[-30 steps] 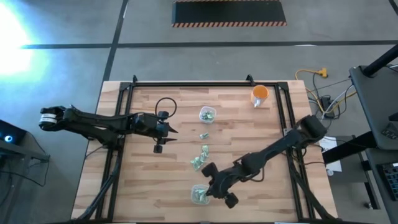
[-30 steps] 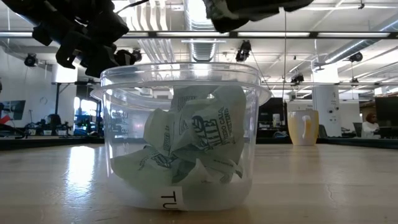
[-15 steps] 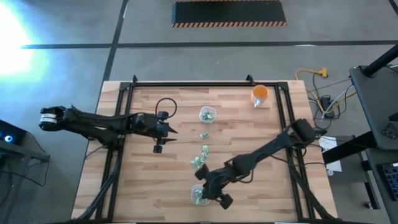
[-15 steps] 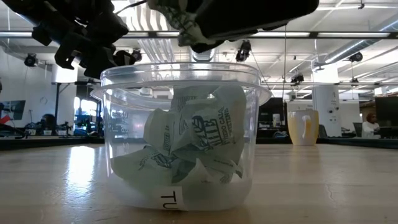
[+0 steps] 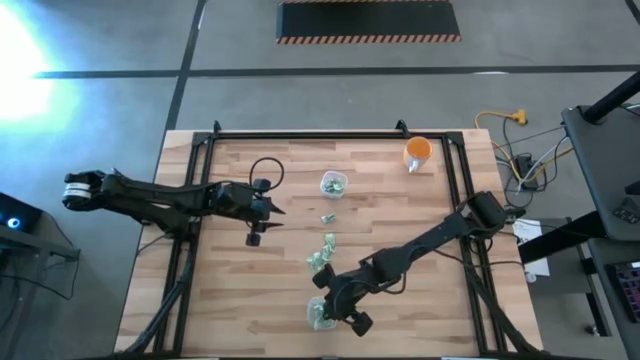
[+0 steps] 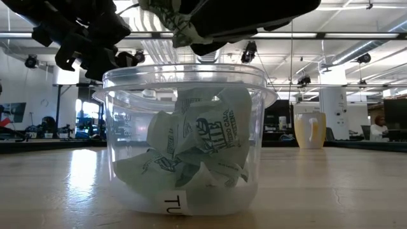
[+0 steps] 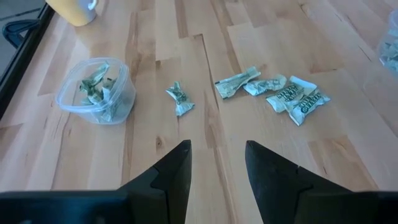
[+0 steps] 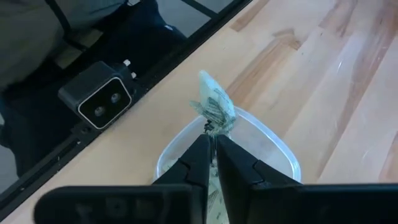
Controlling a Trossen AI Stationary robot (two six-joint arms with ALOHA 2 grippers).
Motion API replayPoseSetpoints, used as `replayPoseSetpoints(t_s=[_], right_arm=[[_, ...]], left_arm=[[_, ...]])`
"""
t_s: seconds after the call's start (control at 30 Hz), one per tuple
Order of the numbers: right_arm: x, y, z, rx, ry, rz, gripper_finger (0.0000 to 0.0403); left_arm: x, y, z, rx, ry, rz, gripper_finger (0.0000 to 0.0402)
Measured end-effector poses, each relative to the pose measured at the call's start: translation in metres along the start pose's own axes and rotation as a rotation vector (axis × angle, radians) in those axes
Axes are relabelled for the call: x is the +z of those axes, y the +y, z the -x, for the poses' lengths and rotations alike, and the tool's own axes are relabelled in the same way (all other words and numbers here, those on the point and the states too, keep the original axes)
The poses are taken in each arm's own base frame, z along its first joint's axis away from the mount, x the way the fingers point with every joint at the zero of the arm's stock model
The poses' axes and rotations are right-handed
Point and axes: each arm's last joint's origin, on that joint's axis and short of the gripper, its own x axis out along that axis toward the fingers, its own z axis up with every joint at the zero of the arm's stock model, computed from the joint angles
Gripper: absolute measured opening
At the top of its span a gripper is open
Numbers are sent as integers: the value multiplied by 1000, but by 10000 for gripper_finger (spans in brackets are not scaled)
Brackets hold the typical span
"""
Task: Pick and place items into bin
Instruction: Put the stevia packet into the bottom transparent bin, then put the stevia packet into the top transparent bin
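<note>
The wooden table (image 5: 240, 290) carries everything, with black rails along its sides. The right arm (image 5: 430, 245) reaches across it toward the near edge, and the left arm (image 5: 160, 198) lies over the left side.

A clear plastic bin (image 6: 184, 140) stands near the front edge of the table and it holds several crumpled green-and-white wrapped items (image 6: 203, 143). A second clear tub (image 7: 94, 91) stands further back, near the middle, also with some wrapped pieces inside. An orange cup (image 5: 418, 152) is at the far right corner.

The right gripper (image 8: 212, 152) hangs just above the front bin, and its fingers are closed on one wrapped item (image 8: 214, 107), which sticks out from the fingertips over the open mouth of the bin.

The left gripper (image 7: 216, 163) hovers above bare wood to the left of the loose pieces, its fingers are apart and nothing is between them.

Loose items lie on the table between the two containers: one single piece (image 7: 180, 99) near the second tub, and a small group (image 7: 277, 90) closer to the front bin.
</note>
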Motion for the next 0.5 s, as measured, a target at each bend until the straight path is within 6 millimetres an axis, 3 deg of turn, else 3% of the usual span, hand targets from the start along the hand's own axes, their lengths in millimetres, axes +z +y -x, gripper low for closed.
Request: replayPoseSetpoints(t_s=[0.3, 0.5], right_arm=[[0, -1, 0, -5, 2, 1, 93], [9, -1, 20, -69, 33, 1, 118]], left_arm=[[0, 0, 0, 0, -1, 0, 135], [0, 0, 0, 0, 0, 1, 135]])
